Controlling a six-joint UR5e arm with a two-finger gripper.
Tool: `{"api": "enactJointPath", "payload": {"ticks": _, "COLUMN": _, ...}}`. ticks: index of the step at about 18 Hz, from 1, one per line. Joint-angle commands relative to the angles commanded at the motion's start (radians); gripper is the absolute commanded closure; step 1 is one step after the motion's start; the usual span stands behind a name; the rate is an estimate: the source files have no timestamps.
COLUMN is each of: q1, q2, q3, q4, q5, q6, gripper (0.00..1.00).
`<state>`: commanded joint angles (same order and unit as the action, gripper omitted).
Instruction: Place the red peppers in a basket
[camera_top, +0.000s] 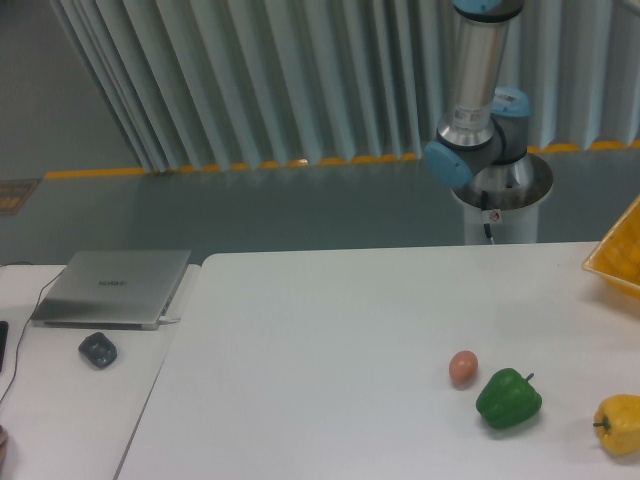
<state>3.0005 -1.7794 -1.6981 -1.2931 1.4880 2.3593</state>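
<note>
No red pepper shows in this view; it is hidden or out of frame. The translucent yellow-orange basket is cut off by the right edge of the view, at the table's far right. Only the arm's base and lower joints show behind the table; the gripper is out of view.
A green bell pepper lies near the front right of the white table. A yellow bell pepper lies at the right edge. A small brownish egg-shaped thing sits left of the green pepper. A closed laptop and a dark mouse are on the left table.
</note>
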Motion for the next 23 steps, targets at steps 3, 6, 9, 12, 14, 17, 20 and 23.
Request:
{"api": "enactJointPath", "payload": {"ticks": 3, "q1": -0.011, "q2": 0.031, "q3": -0.002, "q4": -0.006, "q5": 0.003, "q6": -0.020, "gripper": 0.00}}
{"api": "enactJointPath", "payload": {"ticks": 6, "q1": -0.086, "q2": 0.066, "q3": 0.055, "q4": -0.046, "q5": 0.047, "q6": -0.048, "gripper": 0.00}}
{"api": "enactJointPath", "payload": {"ticks": 9, "q1": -0.144, "q2": 0.078, "q3": 0.109, "q4": -0.115, "q5": 0.075, "q6": -0.054, "gripper": 0.00}}
{"api": "enactJointPath", "payload": {"ticks": 12, "q1": -0.195, "q2": 0.092, "q3": 0.121, "q4": -0.114, "q5": 0.074, "q6": -0.092, "gripper": 0.00}}
{"api": "enactJointPath", "payload": {"ticks": 14, "q1": -0.250, "q2": 0.089, "q3": 0.129, "q4": -0.106, "q5": 0.074, "q6": -0.124, "gripper": 0.00}}
{"api": "enactJointPath", "payload": {"ticks": 17, "q1": -0.340, "q2": 0.061, "q3": 0.129, "q4": -0.080, "q5": 0.072, "q6": -0.216, "gripper": 0.00}}
{"api": "enactJointPath", "payload": {"ticks": 20, "q1": -0.392, "q2": 0.031, "q3": 0.129, "q4": -0.042, "q5": 0.072, "q6": -0.261, "gripper": 0.00}}
{"api": "enactJointPath", "payload": {"ticks": 23, "q1": -0.422, "q2": 0.005, "q3": 0.126, "q4": -0.012, "q5": 0.069, "q6": -0.291, "gripper": 0.00}}
